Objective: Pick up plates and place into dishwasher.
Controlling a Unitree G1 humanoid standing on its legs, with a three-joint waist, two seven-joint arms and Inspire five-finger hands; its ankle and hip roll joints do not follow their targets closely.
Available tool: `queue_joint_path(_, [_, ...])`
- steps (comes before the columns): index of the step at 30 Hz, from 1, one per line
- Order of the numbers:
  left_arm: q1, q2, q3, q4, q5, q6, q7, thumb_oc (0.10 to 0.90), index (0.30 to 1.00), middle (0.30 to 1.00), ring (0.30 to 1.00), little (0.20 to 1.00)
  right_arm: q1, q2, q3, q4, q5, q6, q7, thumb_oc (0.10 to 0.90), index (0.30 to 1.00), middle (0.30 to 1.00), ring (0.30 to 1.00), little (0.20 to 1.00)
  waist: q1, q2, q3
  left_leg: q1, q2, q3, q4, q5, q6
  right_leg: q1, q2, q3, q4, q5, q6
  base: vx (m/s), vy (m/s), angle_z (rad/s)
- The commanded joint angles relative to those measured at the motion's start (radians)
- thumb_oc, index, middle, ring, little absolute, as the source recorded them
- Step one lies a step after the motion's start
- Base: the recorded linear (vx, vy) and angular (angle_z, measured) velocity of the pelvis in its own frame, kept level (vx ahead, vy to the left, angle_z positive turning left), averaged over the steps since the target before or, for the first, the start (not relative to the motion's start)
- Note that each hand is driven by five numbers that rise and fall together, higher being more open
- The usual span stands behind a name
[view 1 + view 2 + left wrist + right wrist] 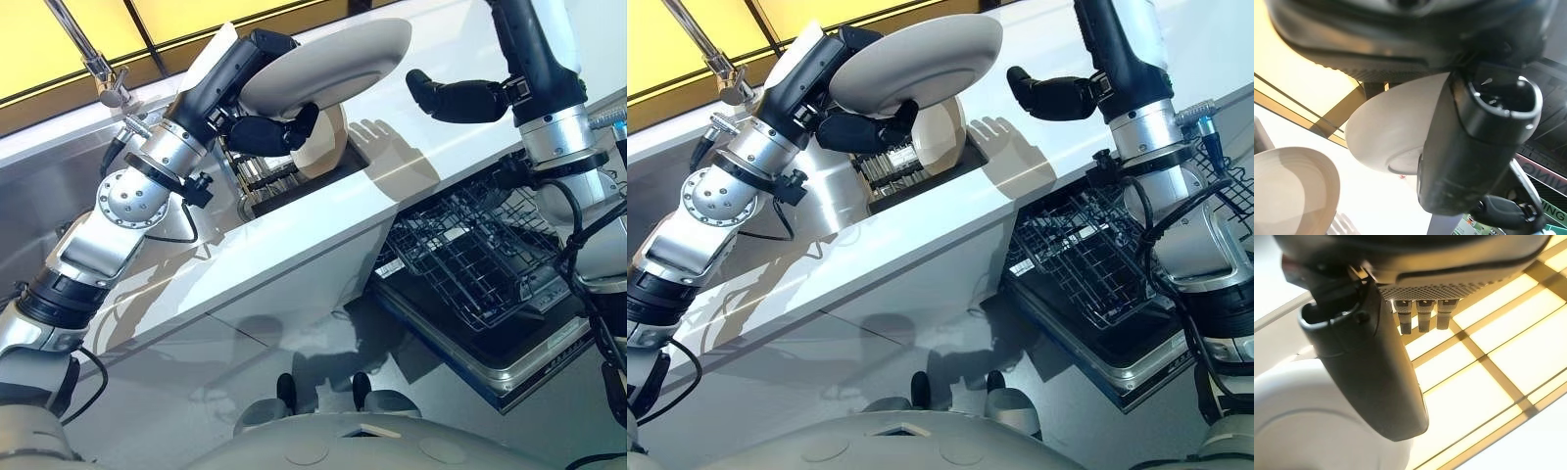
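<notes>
My left hand (pixel 263 133) is shut on a white plate (pixel 333 61) and holds it tilted in the air above the counter's recess. In the left wrist view my thumb (pixel 1476 147) lies across that plate (pixel 1386 132). A second white plate (pixel 328 147) stands upright in the recess's rack below it. To the right of the lifted plate, a short gap away, my right hand (pixel 456 98) hovers open over the counter, fingers pointing at the plate (pixel 1303 421). The dishwasher's dark wire rack (pixel 470 245) is pulled out at the lower right.
The white counter (pixel 294 245) runs across the scene, with a chrome tap (pixel 103 73) at its far left. The open dishwasher door (pixel 509 367) juts out under the wire rack. Yellow panels line the wall behind the counter.
</notes>
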Motion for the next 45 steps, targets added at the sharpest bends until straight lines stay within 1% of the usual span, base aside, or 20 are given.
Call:
queue_joint_path(1, [-0.197,-0.013,-0.004,-0.065,-0.065,-0.037,0.005,0.1,0.3,0.3,0.3,0.2,-0.16,-0.007,-0.006,-0.002,-0.006,-0.001,-0.074,0.8,0.9,0.9,0.9,0.9,0.007,-0.033,-0.077,0.035,-0.049,0.03,0.002,-0.098,0.043,-0.026,0.02,-0.002,0.073,-0.05,0.032,0.0,-0.017,0.15])
queue_joint_path(3, [-0.195,-0.017,-0.011,-0.067,-0.068,-0.034,-0.012,0.1,0.3,0.3,0.3,0.2,-0.164,-0.003,0.003,0.006,0.004,0.009,-0.046,0.8,0.9,0.9,0.9,0.9,0.009,-0.034,-0.076,0.034,-0.05,0.028,0.002,-0.097,0.043,-0.026,0.019,-0.005,0.073,-0.05,0.033,0.0,-0.005,0.05])
queue_joint_path(4, [-0.193,-0.018,-0.011,-0.069,-0.066,-0.033,-0.021,0.1,0.3,0.3,0.3,0.2,-0.165,-0.003,0.008,0.012,0.012,0.017,-0.01,0.8,0.9,0.9,0.9,0.9,0.011,-0.035,-0.077,0.033,-0.051,0.025,0.002,-0.096,0.043,-0.026,0.018,-0.007,0.073,-0.05,0.034,0.0,0.0,0.0])
queue_joint_path(6, [-0.188,-0.017,-0.012,-0.067,-0.064,-0.037,-0.042,0.1,0.3,0.3,0.3,0.2,-0.168,-0.015,0.031,0.016,0.056,0.023,0.113,0.8,0.9,0.9,0.9,0.9,0.014,-0.038,-0.078,0.032,-0.052,0.021,0.002,-0.095,0.043,-0.025,0.016,-0.012,0.074,-0.051,0.034,0.0,0.0,0.0])
queue_joint_path(7, [-0.187,-0.01,-0.013,-0.065,-0.061,-0.04,-0.055,0.1,0.3,0.3,0.3,0.2,-0.167,-0.034,0.053,0.011,0.09,0.039,0.216,0.8,0.9,0.9,0.9,0.9,0.016,-0.041,-0.078,0.031,-0.052,0.021,0.002,-0.093,0.042,-0.026,0.015,-0.017,0.076,-0.051,0.035,0.0,0.0,0.0])
queue_joint_path(8, [-0.185,-0.003,-0.013,-0.063,-0.063,-0.044,-0.064,0.1,0.3,0.3,0.3,0.2,-0.166,-0.053,0.069,0.007,0.125,0.052,0.271,0.8,0.9,0.9,0.9,0.9,0.016,-0.044,-0.079,0.03,-0.051,0.021,0.002,-0.093,0.041,-0.025,0.014,-0.02,0.075,-0.051,0.036,0.0,0.0,0.0])
queue_joint_path(9, [-0.184,-0.002,-0.012,-0.063,-0.063,-0.045,-0.065,0.1,0.3,0.3,0.3,0.2,-0.167,-0.057,0.072,0.006,0.132,0.054,0.278,0.8,0.9,0.9,0.9,0.9,0.016,-0.043,-0.079,0.03,-0.051,0.021,0.002,-0.092,0.041,-0.025,0.013,-0.021,0.075,-0.051,0.036,0.01,-0.009,0.05])
queue_joint_path(11, [-0.177,0.014,-0.013,-0.061,-0.063,-0.057,-0.081,0.1,0.3,0.3,0.3,0.2,-0.165,-0.09,0.095,0.005,0.189,0.053,0.352,0.8,0.9,0.9,0.9,0.9,0.017,-0.048,-0.082,0.031,-0.051,0.022,0.002,-0.09,0.04,-0.024,0.013,-0.025,0.076,-0.051,0.035,0.03,-0.012,0.11])
queue_joint_path(13, [-0.184,0.028,-0.031,-0.047,-0.068,-0.071,-0.09,0.1,0.3,0.3,0.3,0.2,-0.193,-0.107,0.13,0.031,0.222,0.009,0.358,0.8,0.9,0.9,0.9,0.9,0.021,-0.053,-0.085,0.031,-0.053,0.019,0.002,-0.089,0.041,-0.022,0.013,-0.027,0.076,-0.049,0.034,0.04,-0.015,0.12])
queue_joint_path(14, [-0.184,0.028,-0.033,-0.044,-0.067,-0.073,-0.092,0.1,0.3,0.3,0.3,0.2,-0.197,-0.106,0.133,0.035,0.225,0.001,0.355,0.8,0.9,0.9,0.9,0.9,0.021,-0.053,-0.084,0.031,-0.053,0.018,0.002,-0.089,0.041,-0.022,0.013,-0.027,0.075,-0.049,0.034,0.03,-0.011,0.08])
queue_joint_path(16, [-0.191,0.025,-0.044,-0.035,-0.067,-0.073,-0.1,0.1,0.3,0.3,0.3,0.2,-0.215,-0.094,0.144,0.045,0.234,-0.037,0.34,0.8,0.9,0.9,0.9,0.9,0.023,-0.053,-0.083,0.03,-0.054,0.014,0.002,-0.088,0.042,-0.021,0.014,-0.027,0.074,-0.048,0.033,0.02,-0.006,0.06])
queue_joint_path(18, [-0.191,0.022,-0.054,-0.033,-0.06,-0.068,-0.11,0.1,0.3,0.3,0.3,0.2,-0.224,-0.078,0.149,0.036,0.239,-0.054,0.353,0.8,0.9,0.9,0.9,0.9,0.025,-0.053,-0.082,0.03,-0.056,0.012,0.002,-0.089,0.043,-0.021,0.015,-0.026,0.073,-0.048,0.033,0.02,-0.002,0.06])
queue_joint_path(22, [-0.189,0.025,-0.072,-0.022,-0.057,-0.053,-0.14,0.1,0.3,0.3,0.3,0.2,-0.23,-0.077,0.158,0.012,0.253,-0.056,0.428,0.8,0.9,0.9,0.9,0.9,0.026,-0.053,-0.079,0.031,-0.057,0.01,0.002,-0.089,0.046,-0.02,0.014,-0.026,0.073,-0.048,0.035,0.02,0.0,0.06])
queue_joint_path(25, [-0.193,0.032,-0.092,-0.015,-0.06,-0.037,-0.16,0.1,0.3,0.3,0.3,0.2,-0.245,-0.094,0.188,0.0,0.3,-0.045,0.482,0.8,0.9,0.9,0.9,0.9,0.027,-0.054,-0.08,0.031,-0.058,0.009,0.002,-0.088,0.046,-0.018,0.014,-0.028,0.073,-0.047,0.035,0.02,-0.003,0.02])
queue_joint_path(26, [-0.195,0.036,-0.098,-0.011,-0.061,-0.034,-0.165,0.1,0.3,0.3,0.3,0.2,-0.25,-0.097,0.195,0.001,0.313,-0.046,0.485,0.333,0.5,0.5,0.5,0.433,0.028,-0.055,-0.081,0.031,-0.058,0.009,0.002,-0.087,0.046,-0.018,0.013,-0.029,0.073,-0.048,0.035,0.0,0.0,0.0])
queue_joint_path(27, [-0.195,0.04,-0.106,-0.005,-0.067,-0.036,-0.168,0.1,0.3,0.3,0.3,0.2,-0.253,-0.098,0.204,0.004,0.325,-0.053,0.482,0.1,0.3,0.3,0.3,0.2,0.029,-0.055,-0.081,0.031,-0.058,0.009,0.002,-0.086,0.046,-0.017,0.013,-0.03,0.074,-0.048,0.035,0.04,-0.012,0.02])
queue_joint_path(30, [-0.193,0.043,-0.121,0.01,-0.077,-0.036,-0.179,0.1,0.3,0.3,0.3,0.2,-0.256,-0.089,0.21,0.015,0.335,-0.075,0.441,0.1,0.3,0.3,0.3,0.2,0.032,-0.056,-0.079,0.032,-0.059,0.007,0.002,-0.086,0.048,-0.013,0.011,-0.033,0.067,-0.044,0.035,0.04,-0.014,0.01])
queue_joint_path(33, [-0.171,0.034,-0.126,0.02,-0.058,-0.017,-0.195,0.1,0.3,0.3,0.3,0.2,-0.238,-0.063,0.193,0.02,0.345,-0.103,0.413,0.1,0.3,0.3,0.3,0.2,0.036,-0.055,-0.075,0.035,-0.061,0.005,0.002,-0.088,0.049,-0.009,0.009,-0.036,0.057,-0.036,0.038,0.04,-0.018,0.0])
queue_joint_path(40, [-0.104,0.046,-0.112,0.064,0.018,0.008,-0.195,0.1,0.3,0.3,0.3,0.2,-0.217,-0.039,0.175,0.013,0.407,-0.108,0.425,0.1,0.3,0.3,0.3,0.2,0.058,-0.054,-0.071,0.035,-0.058,0.022,0.002,-0.089,0.045,0.0,-0.002,-0.088,0.039,-0.03,0.045,0.02,-0.021,-0.02])
queue_joint_path(45, [-0.092,0.053,-0.111,0.098,0.032,0.012,-0.192,0.1,0.3,0.3,0.3,0.2,-0.222,-0.031,0.18,0.023,0.416,-0.115,0.426,0.1,0.3,0.3,0.3,0.2,0.066,-0.056,-0.073,0.036,-0.056,0.023,0.002,-0.088,0.043,0.004,-0.002,-0.104,0.034,-0.029,0.045,0.02,-0.034,-0.04])
